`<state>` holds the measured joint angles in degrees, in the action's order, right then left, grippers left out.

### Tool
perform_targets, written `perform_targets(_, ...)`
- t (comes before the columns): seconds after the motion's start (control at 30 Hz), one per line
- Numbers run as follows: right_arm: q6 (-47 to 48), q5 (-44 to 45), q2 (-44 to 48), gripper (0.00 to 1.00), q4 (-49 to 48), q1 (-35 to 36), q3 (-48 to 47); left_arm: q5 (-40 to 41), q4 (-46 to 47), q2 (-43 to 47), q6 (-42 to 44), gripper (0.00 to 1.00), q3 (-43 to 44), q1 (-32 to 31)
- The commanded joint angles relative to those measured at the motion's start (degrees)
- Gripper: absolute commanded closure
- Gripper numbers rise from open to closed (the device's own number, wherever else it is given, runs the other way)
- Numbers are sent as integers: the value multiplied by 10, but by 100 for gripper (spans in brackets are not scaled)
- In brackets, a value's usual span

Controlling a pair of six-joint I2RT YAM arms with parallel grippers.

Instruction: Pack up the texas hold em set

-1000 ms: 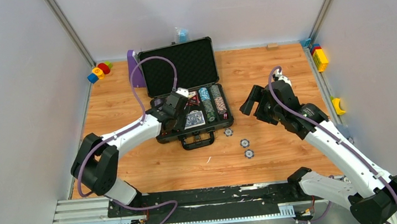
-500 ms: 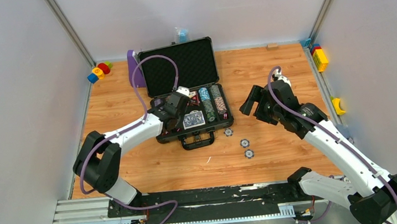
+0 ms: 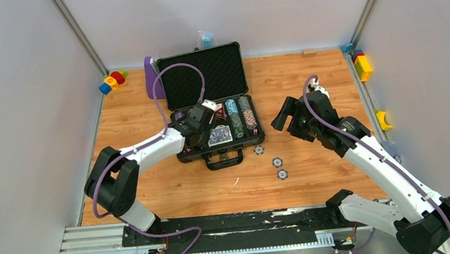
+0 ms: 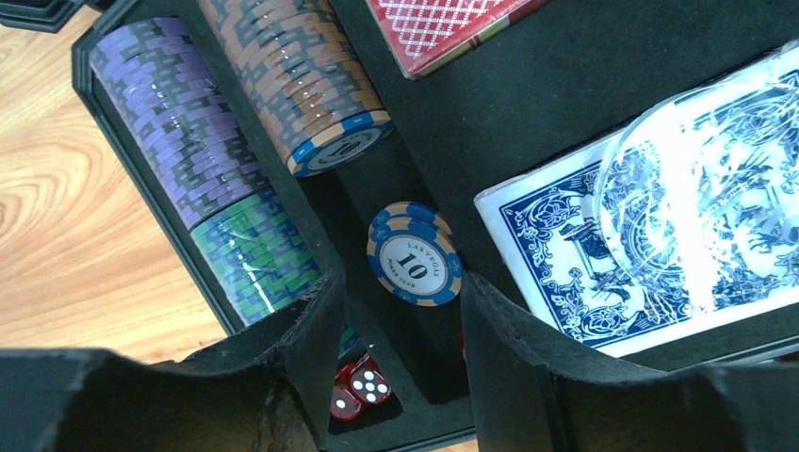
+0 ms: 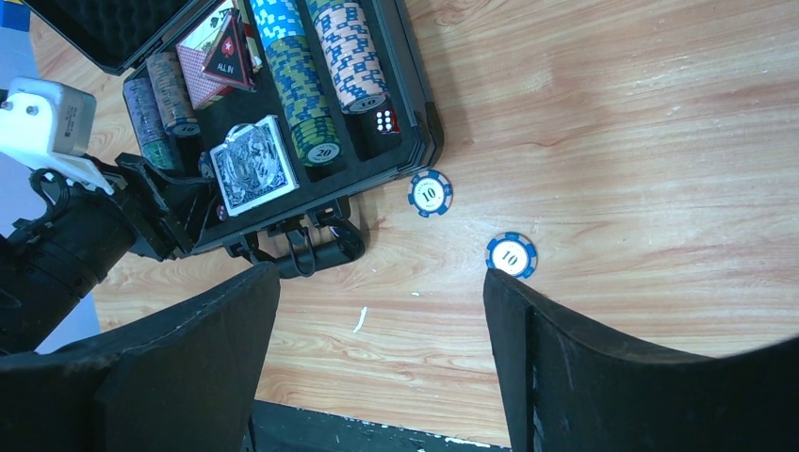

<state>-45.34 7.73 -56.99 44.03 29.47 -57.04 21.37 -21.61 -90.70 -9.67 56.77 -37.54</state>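
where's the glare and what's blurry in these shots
Left wrist: white glare on the wrap of the blue card deck, left gripper soft up close. Right wrist: right gripper dark and blurred, loose chips sharp. Top external: even light, faint shadows only.

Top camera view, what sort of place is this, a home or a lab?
Probably a robot lab test cell, not a home: a left arm and right arm bolted to a metal rail, plain grey walls boxing in a wood table, and a poker case with loose chips as props.
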Motion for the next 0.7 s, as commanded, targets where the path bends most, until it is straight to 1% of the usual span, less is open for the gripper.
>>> perform_targets(0.0, -7, -5, 0, 20, -7, -1, -5, -12, -11, -18, 25, 45, 18, 1)
perform_targets(0.1, -7, -6, -1, 20, -6, -1, -6, -20, -14, -26, 43, 44, 19, 2)
perform_targets(0.2, -8, -6, -3, 20, -7, -1, -9, -33, -14, -34, 53, 40, 22, 2)
perform_targets(0.47, -10, -10, -7, 20, -8, -1, -8, -100, -20, -40, 86, 33, 21, 0)
perform_targets(0.6, -10, -11, -10, 20, -9, -1, -9, -99, -26, -27, 96, 33, 18, -5)
perform_targets(0.67, -10, -14, -12, 20, -11, -1, -10, -101, -29, -19, 115, 33, 17, -7)
